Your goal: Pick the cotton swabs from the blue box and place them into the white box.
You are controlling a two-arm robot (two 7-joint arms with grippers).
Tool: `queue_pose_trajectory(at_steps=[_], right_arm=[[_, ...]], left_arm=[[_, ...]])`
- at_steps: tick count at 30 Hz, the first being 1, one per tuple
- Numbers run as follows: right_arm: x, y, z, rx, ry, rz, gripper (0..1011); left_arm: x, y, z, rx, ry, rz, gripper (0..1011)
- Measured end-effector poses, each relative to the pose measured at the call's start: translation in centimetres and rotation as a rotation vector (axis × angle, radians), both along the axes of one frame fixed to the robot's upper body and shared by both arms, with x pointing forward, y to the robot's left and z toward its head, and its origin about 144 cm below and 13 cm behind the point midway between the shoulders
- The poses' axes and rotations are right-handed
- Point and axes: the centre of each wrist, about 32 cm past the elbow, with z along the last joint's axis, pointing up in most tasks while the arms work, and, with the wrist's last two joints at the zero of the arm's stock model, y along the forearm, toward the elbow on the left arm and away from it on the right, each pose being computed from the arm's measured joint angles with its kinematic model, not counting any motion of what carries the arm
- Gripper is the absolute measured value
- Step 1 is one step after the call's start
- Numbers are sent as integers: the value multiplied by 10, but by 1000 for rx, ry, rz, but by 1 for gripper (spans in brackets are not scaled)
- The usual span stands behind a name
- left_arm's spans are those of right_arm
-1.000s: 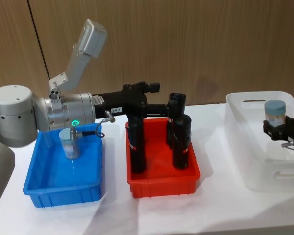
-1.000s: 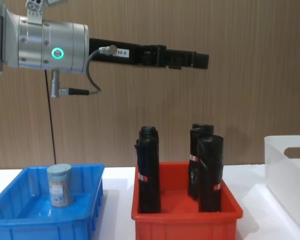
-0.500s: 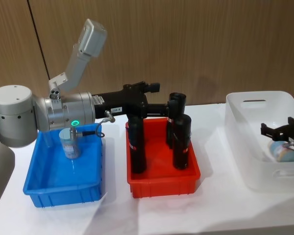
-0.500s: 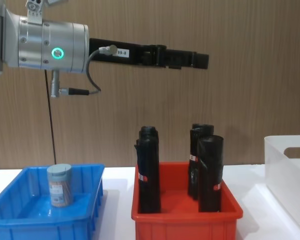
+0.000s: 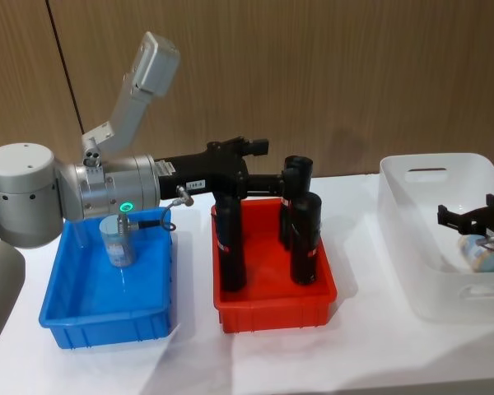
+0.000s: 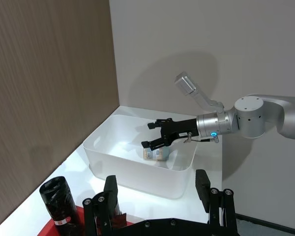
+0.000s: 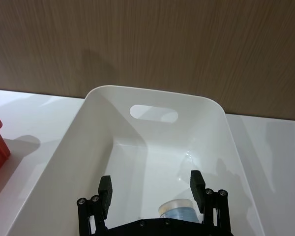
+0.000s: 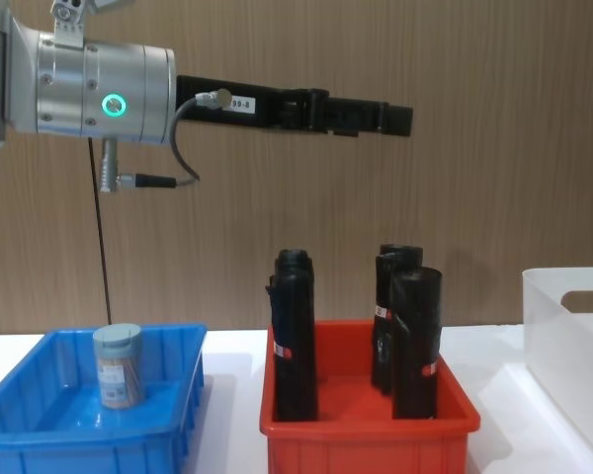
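Note:
One jar of cotton swabs stands upright in the blue box, also visible in the chest view. Another cotton swab jar lies on its side on the floor of the white box. My right gripper hovers open just above that jar, fingers apart and holding nothing. The right wrist view shows the jar's lid below the spread right gripper. My left gripper is parked high over the back of the red bin, open.
A red bin holding three tall black rolls sits between the blue box and the white box. A wooden wall runs behind the table. White tabletop lies in front of all three bins.
The right gripper held the jar upright above the white box, then opened; the jar dropped and now lies on the box floor. The left arm has not moved.

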Motion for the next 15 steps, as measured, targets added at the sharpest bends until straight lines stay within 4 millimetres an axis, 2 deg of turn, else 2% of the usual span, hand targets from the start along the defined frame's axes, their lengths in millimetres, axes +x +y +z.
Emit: queue_pose_trajectory(at_steps=[15], right_arm=[[0, -1, 0, 4, -3, 1, 1001]], left_arm=[[0, 0, 0, 0, 0, 0, 1000]])
